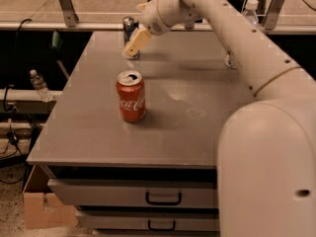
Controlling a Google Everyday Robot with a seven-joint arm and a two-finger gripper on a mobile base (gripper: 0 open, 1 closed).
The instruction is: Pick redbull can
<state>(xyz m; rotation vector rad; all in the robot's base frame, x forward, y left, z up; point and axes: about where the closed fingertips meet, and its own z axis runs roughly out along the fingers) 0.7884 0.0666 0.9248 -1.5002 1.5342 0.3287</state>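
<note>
The redbull can point(129, 27), slim with a blue-and-silver body and silver top, stands at the far left of the grey table point(98, 132). My gripper point(135, 44) hangs at the end of the white arm, right in front of the can, and covers its lower part. A cream finger point(137, 40) points down and to the left. I cannot tell whether it touches the can.
A red Coca-Cola can point(131, 96) stands open-topped in the table's middle left. A clear water bottle point(248, 19) with a white cap stands at the far right, mostly behind my arm. Drawers point(163, 197) sit below the table front. Another bottle point(39, 84) lies off the left edge.
</note>
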